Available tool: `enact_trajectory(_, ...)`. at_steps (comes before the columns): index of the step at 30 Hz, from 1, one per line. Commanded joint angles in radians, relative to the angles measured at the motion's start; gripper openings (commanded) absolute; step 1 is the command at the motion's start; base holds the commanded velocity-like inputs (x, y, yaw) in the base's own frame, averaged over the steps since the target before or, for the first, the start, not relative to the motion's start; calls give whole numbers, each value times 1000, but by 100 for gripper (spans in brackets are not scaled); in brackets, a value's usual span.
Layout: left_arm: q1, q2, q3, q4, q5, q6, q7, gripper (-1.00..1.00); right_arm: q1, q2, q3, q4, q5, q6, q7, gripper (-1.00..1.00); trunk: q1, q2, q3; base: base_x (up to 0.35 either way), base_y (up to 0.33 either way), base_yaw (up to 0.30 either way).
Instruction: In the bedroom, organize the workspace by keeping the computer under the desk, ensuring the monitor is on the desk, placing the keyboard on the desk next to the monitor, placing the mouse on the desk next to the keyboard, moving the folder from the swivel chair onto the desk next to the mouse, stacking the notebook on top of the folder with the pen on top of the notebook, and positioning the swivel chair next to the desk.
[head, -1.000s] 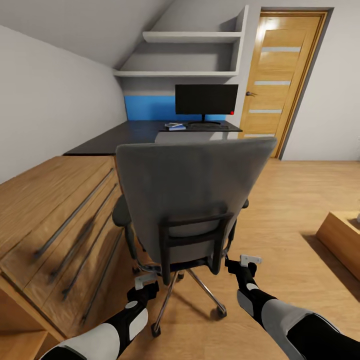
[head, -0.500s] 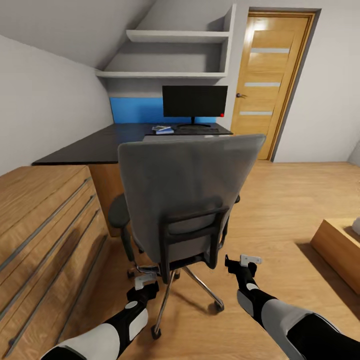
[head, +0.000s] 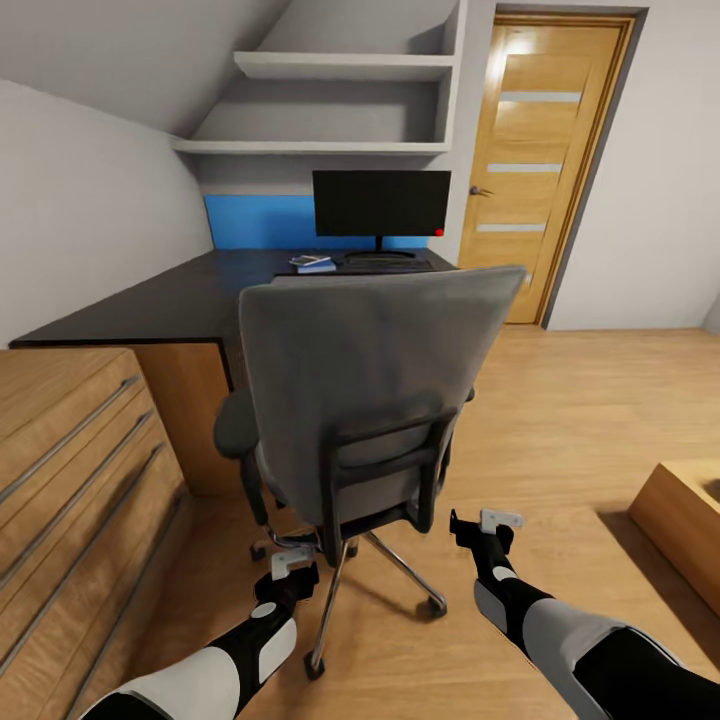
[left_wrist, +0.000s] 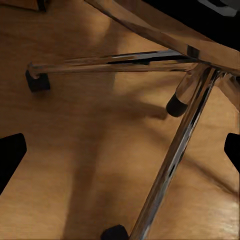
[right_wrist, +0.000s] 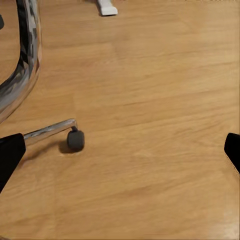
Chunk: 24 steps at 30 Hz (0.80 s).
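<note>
Both claws, left (head: 292, 568) and right (head: 487, 526), hang open behind the swivel chair (head: 365, 380).

Swivel chair (head: 370, 400) at 12 o'clock blocked reach to desk (head: 190, 295); wooden cabinet (head: 70, 480) crowded 9 o'clock; bare floor (head: 560, 400) open toward 2 o'clock.

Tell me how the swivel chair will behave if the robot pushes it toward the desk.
The swivel chair stands on a chrome star base with casters, so it will probably roll easily over the smooth wood floor. Pushed off-centre, it may swivel or veer rather than go straight. Its tall back suggests that a high push could tilt it slightly.
</note>
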Motion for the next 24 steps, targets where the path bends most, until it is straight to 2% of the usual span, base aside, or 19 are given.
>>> enact_trajectory(1, -2, 0, -8, -2, -1, -3, 2, 100, 0, 0, 9, 0, -5, -1, -5, 100, 0, 0, -1, 319, -155, 0)
enact_trajectory(13, -2, 0, -8, -2, -1, -3, 2, 100, 0, 0, 9, 0, -5, -1, -5, 100, 0, 0, -1, 319, -149, 0)
enact_trajectory(24, -2, 0, -8, -2, -1, -3, 2, 100, -1, 0, 9, 0, -5, -1, -5, 100, 0, 0, -1, 319, -63, 0)
